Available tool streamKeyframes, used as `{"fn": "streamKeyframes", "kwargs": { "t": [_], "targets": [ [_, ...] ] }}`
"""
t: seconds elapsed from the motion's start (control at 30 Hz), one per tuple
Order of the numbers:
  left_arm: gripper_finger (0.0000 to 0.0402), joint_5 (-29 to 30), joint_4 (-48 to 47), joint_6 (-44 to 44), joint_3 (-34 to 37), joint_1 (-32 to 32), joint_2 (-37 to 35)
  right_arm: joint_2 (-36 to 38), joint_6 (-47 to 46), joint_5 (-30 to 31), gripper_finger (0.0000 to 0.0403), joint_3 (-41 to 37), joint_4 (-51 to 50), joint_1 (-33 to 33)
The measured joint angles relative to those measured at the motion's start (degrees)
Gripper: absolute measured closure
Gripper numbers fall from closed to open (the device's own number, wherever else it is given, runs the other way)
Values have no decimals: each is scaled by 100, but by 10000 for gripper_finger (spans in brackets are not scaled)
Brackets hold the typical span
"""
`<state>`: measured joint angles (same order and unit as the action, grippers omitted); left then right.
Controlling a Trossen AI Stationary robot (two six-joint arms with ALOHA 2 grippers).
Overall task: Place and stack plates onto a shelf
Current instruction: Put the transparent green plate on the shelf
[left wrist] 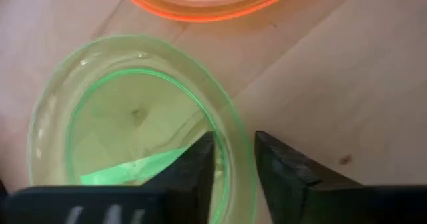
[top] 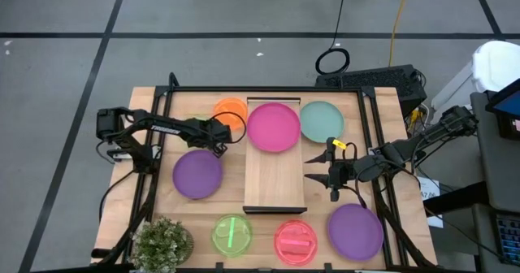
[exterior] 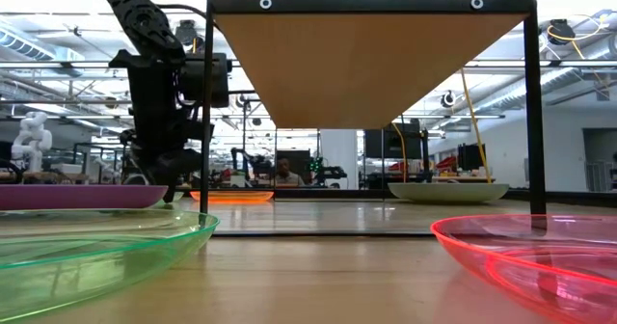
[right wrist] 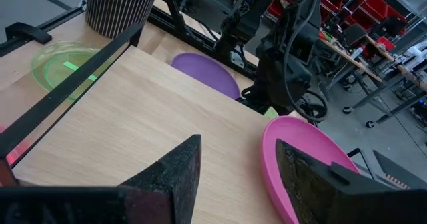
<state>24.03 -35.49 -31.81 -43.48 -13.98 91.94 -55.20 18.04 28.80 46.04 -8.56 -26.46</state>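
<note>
From my seat, nearest the front edge of the table, a green plate [top: 231, 233], a pink-red plate [top: 294, 240] and a purple plate [top: 355, 231] lie untouched beside a potted plant [top: 162, 242]. Further in, a second purple plate [top: 197, 175] lies left of the shelf [top: 275, 179], whose near half is bare board.

My right gripper [top: 323, 166] hovers just off the shelf's right edge with its fingers spread and nothing between them — waiting, I judge.

My left gripper [left wrist: 235, 167] is at the back left, and here the work is: its fingers [left wrist: 193, 174] straddle the rim of a small green translucent plate [left wrist: 137, 117], one inside and one outside (whether they have bitten yet I cannot tell). An orange plate [top: 230, 110] lies just beyond it.

At the far end, only the magenta plate [top: 273, 127] is on the shelf; a teal plate [top: 322, 120] lies on the table beside it.

So one plate is placed and seven are left — early days, by my count.
</note>
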Motion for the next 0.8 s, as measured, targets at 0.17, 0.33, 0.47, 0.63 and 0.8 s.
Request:
{"fn": "streamKeyframes", "kwargs": {
  "t": [0.17, 0.33, 0.47, 0.63, 0.8],
  "targets": [
    [354, -2, 1, 34, 2, 0, 4, 0, 0, -2, 229, 0, -2, 0],
    [393, 55, 5, 43, 2, 0, 4, 0, 0, -4, 229, 0, 0, 0],
    [396, 106, -4, 44, 2, 0, 2, 0, 0, -4, 229, 0, 0, 0],
    [397, 112, -244, 43, 2, 0, -84, 0, 4, -4, 229, 0, -2, 0],
    [398, 116, -464, 64, 2, 10, -554, 0, 9, -4, 229, 0, -5, 0]
  ]
}}
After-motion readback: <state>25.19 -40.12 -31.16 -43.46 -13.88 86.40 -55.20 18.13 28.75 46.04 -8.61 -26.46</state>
